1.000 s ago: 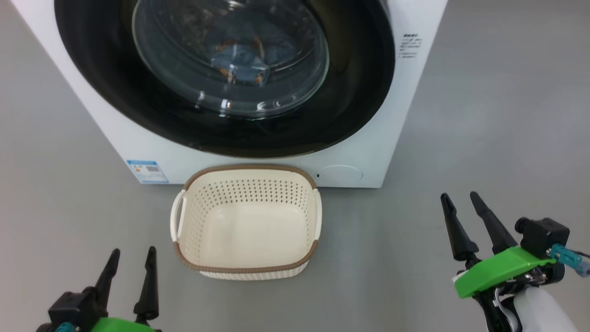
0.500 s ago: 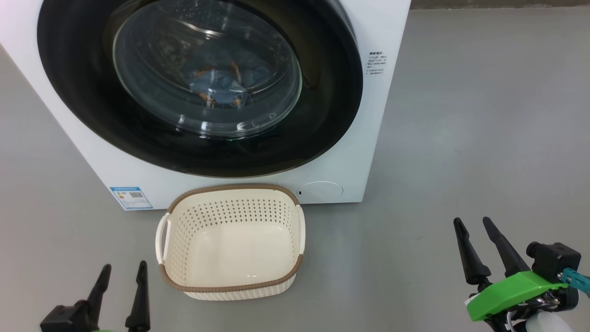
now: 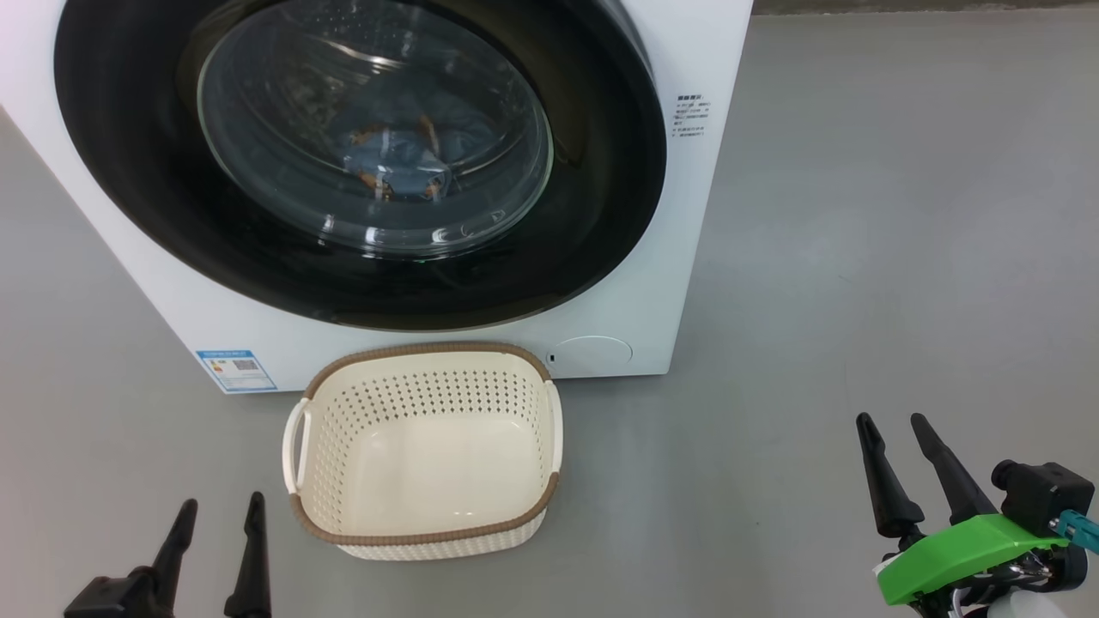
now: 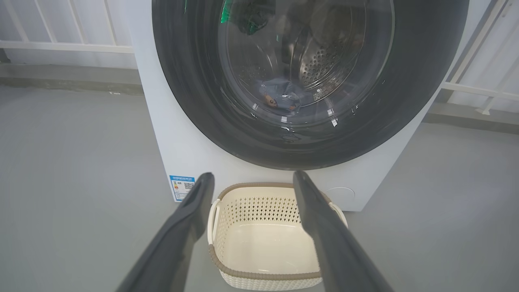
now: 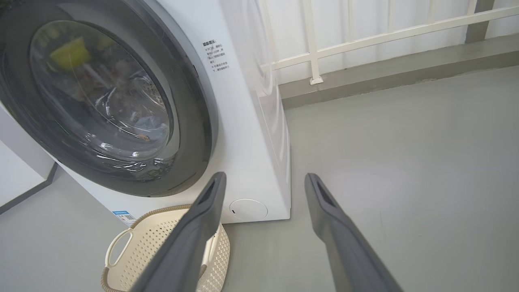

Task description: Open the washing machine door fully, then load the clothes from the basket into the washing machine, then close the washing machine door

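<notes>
- Shut door (image 3: pixel 601 215) on washing machine (image 3: pixel 695 215); clothes (image 3: pixel 391 163) behind its glass, inside the drum.
- Basket (image 3: pixel 429 399) on floor (image 3: pixel 859 215), at 6 o'clock of door, just beside machine front.
- Left jaws released, spread wide, at 7 o'clock of basket, near it, not touching.
- Right jaws released, spread wide, at 4 o'clock of basket, well apart.

Grey floor (image 3: pixel 859 215), white railing (image 5: pixel 311 48) behind

Grey floor (image 3: pixel 859 215): washing machine (image 3: pixel 687 283), basket (image 3: pixel 425 348)
</notes>
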Motion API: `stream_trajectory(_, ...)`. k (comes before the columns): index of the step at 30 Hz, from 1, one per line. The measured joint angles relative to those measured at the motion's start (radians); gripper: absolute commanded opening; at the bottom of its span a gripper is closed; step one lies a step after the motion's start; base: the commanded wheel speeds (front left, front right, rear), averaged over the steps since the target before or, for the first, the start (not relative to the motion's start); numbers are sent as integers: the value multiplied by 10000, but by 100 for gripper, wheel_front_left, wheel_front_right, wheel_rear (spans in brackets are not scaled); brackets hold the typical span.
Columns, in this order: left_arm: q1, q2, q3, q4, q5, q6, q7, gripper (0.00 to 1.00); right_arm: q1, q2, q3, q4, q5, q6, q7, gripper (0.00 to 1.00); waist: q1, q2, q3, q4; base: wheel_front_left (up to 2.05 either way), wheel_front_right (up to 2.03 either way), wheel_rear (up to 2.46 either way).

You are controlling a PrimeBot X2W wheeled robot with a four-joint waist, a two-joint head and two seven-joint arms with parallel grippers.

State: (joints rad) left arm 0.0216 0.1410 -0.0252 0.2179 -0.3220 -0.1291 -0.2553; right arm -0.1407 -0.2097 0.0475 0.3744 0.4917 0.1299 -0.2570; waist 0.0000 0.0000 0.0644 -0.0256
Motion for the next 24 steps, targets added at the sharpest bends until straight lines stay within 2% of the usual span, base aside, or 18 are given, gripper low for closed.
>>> stream_trajectory(18,1,-13,171,-63,-31,0,0,100,1,54,-98,-10,-12,0,0,100,0,0,-25,-8,0,0,0)
stream_trajectory(19,2,-29,171,-40,-31,2,2,0,3,63,-98,13,-10,0,0,0,0,0,-32,-10,0,0,0)
stream_trajectory(24,140,-357,33,397,-107,2,56,0,225,341,-23,477,69,0,31,0,0,0,-38,-8,0,0,0)
